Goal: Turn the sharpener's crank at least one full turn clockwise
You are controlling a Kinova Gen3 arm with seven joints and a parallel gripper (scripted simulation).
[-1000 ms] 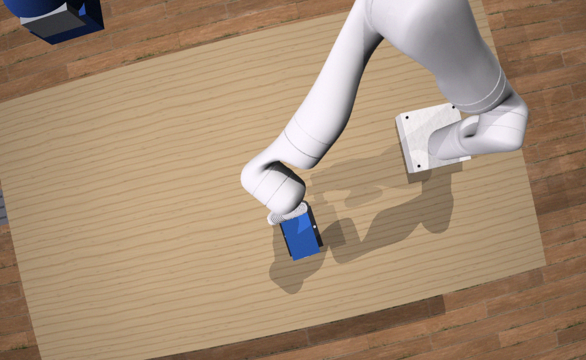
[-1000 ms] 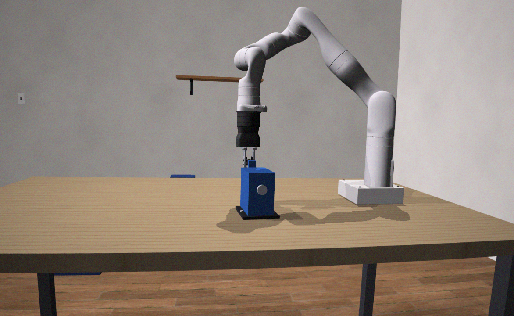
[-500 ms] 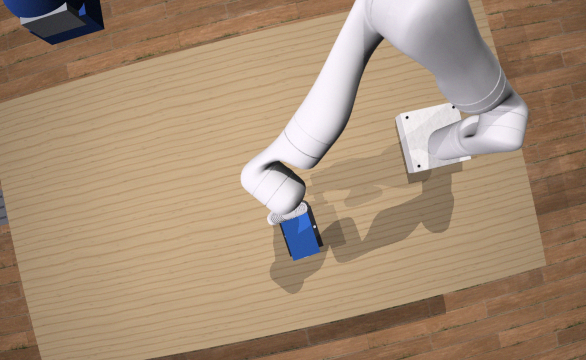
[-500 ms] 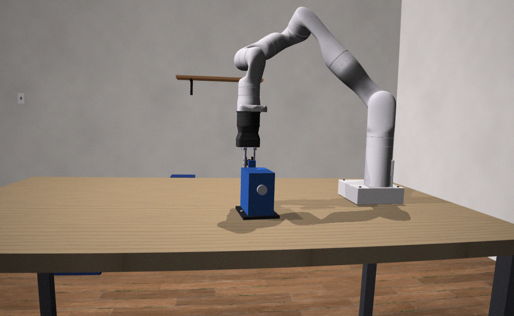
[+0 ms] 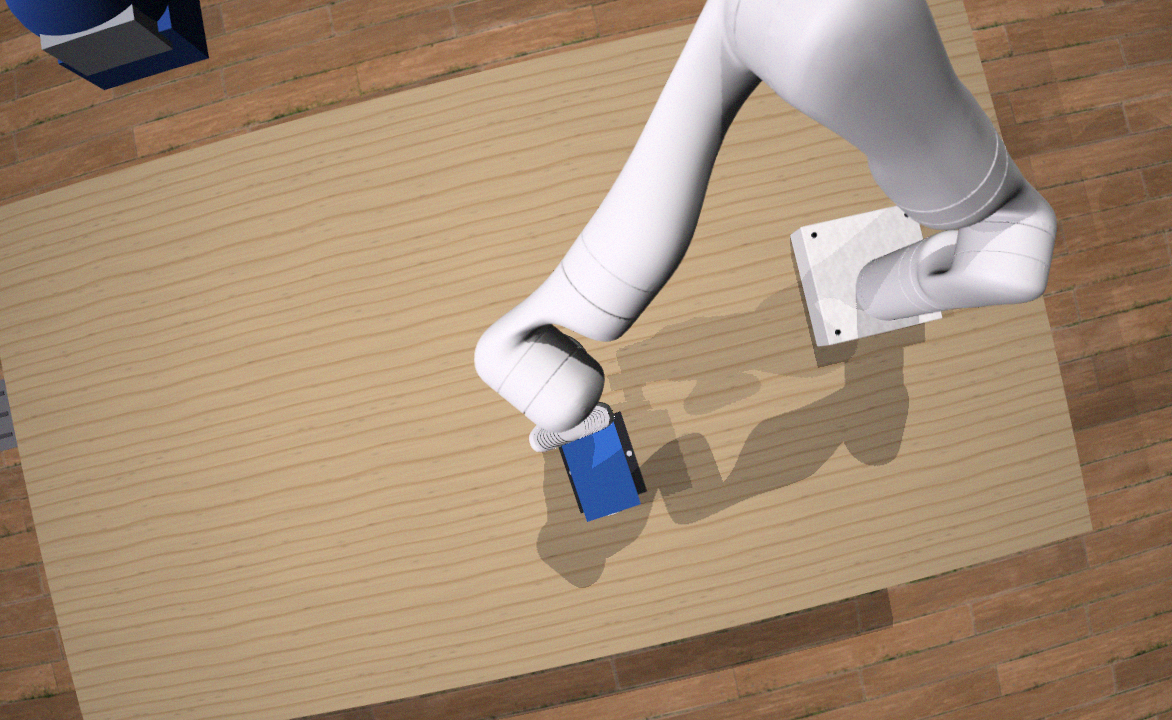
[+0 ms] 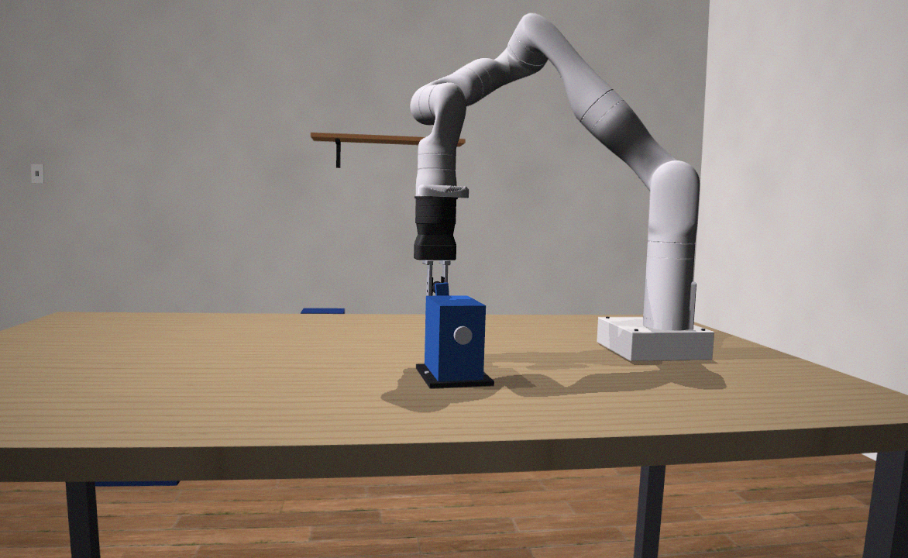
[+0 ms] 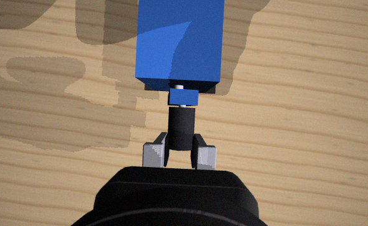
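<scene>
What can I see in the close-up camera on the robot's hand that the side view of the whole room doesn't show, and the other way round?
Only the wrist view shows the two grey fingers clamped on the black crank handle, with the small blue crank arm behind it. Only the exterior view shows the whole white arm, its base plate, the wall shelf and the round grey disc on the sharpener's side. Both show the blue sharpener standing on the wooden table.

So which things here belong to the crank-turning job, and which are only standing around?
For the job:
- blue sharpener
- its black crank handle
- gripper, shut on that handle

Not part of it:
- wall shelf
- wall switch plate
- blue object on the floor
</scene>
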